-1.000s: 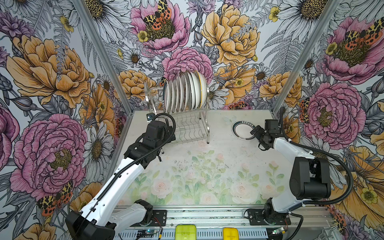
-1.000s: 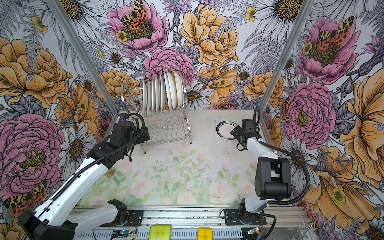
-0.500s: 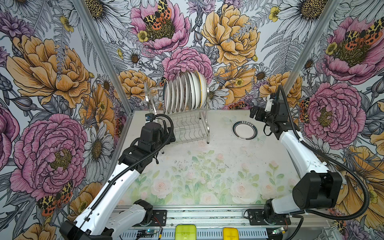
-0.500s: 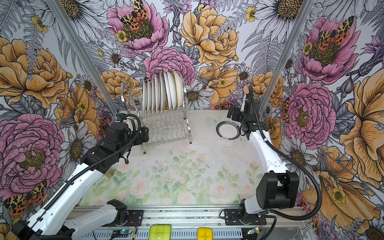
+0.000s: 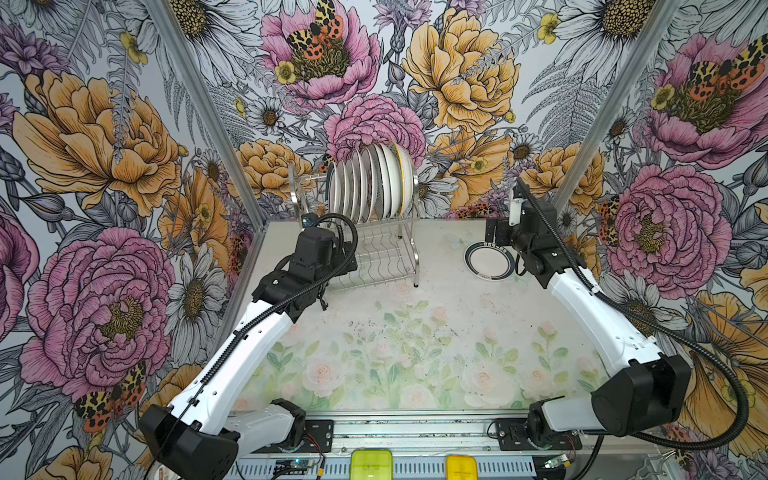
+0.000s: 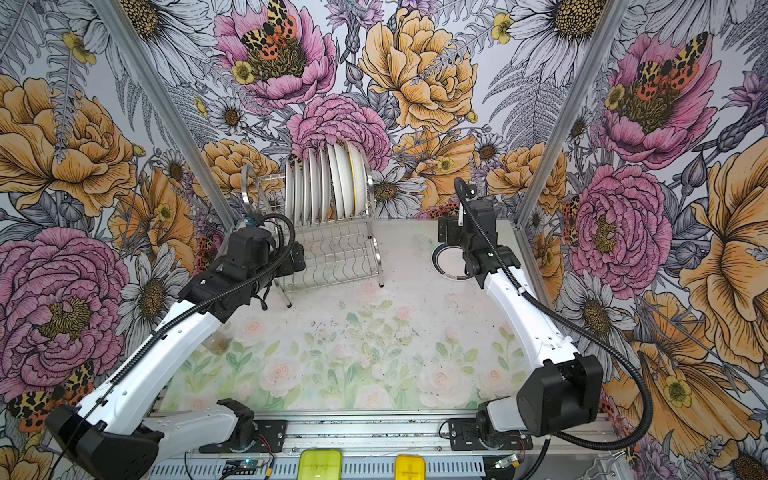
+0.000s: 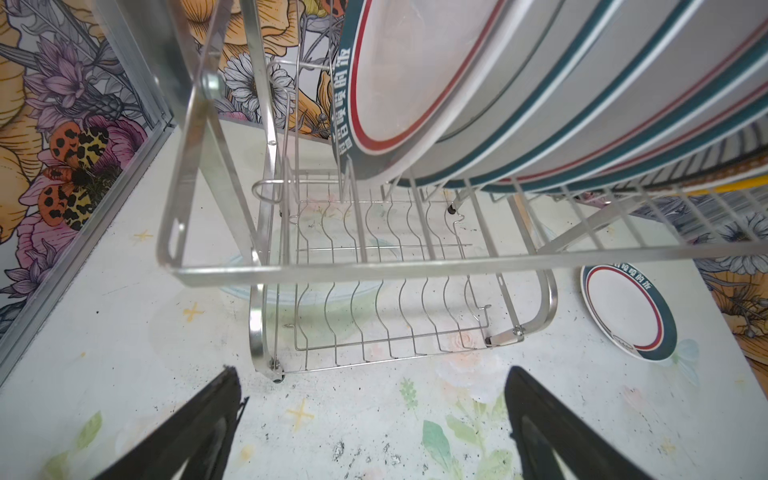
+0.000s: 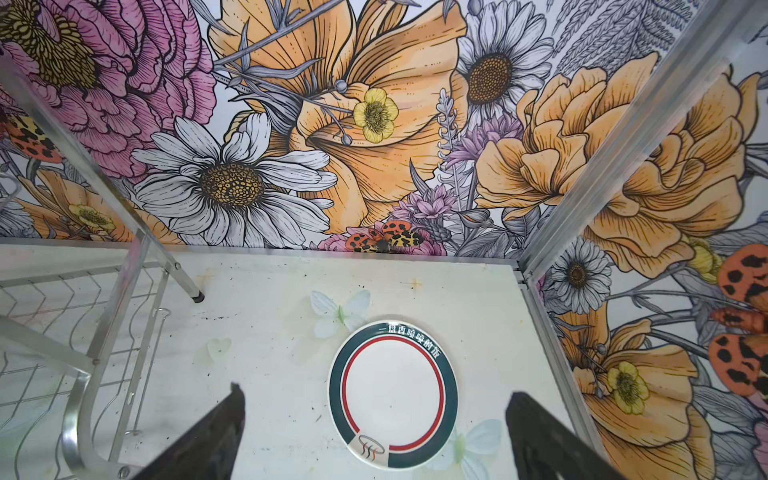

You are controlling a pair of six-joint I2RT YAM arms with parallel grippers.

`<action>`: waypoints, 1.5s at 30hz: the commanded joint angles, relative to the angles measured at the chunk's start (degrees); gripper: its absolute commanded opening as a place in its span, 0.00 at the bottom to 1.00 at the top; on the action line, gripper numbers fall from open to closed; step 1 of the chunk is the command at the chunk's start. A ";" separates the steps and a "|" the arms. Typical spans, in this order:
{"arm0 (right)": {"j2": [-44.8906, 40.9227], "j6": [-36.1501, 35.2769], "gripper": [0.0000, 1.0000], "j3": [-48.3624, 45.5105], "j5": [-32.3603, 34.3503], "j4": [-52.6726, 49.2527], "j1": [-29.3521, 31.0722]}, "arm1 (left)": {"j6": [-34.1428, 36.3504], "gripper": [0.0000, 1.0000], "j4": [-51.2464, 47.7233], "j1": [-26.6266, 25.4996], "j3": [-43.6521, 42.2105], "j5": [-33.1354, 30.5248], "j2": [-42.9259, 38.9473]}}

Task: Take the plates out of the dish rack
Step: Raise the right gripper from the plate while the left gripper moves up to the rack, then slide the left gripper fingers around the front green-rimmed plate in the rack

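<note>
Round ceramic plate [image 8: 392,392] lying flat far right: white centre, thin red ring, wide dark teal rim band with white characters and a white logo patch with red marks. Upright ceramic plates [image 7: 540,104] in the shiny silver steel wire dish rack [image 7: 374,266]: mostly white with teal/red rims, one black radial-striped, the rightmost yellow-edged. Tabletop [image 5: 415,332]: off-white, faded pink roses and green leaves; walls [image 5: 104,145]: pink, orange and white flower print with orange-black spotted moths.

Left arm [image 5: 249,365] & right arm [image 5: 598,320]: white shells w/ small holes, blk joints, bulky blk elbow [image 5: 636,399]. Blk corrugated conduit [image 5: 743,409] runs along each, clipped on. Blk base brackets [image 5: 511,434], bolted. Thin red/blk wires [image 5: 316,445] at left base. Left gripper [image 7: 372,372]: fingers [image 7: 195,436] matte blk, tapered to points; right gripper [image 8: 374,390] same.
</note>
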 commanded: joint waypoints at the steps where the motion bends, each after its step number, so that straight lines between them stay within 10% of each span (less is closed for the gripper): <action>1: -3.58 3.14 0.99 -2.03 0.72 -1.95 0.41 | 1.59 0.99 -3.30 0.56 5.64 -1.90 2.38; 26: -7.70 11.42 0.99 -8.22 -8.90 -5.03 0.53 | 9.23 0.90 -14.84 8.40 28.12 13.16 12.41; 45: -7.67 11.01 0.99 -8.92 -9.12 -4.96 0.42 | 19.66 0.56 -15.04 6.86 32.31 4.29 19.35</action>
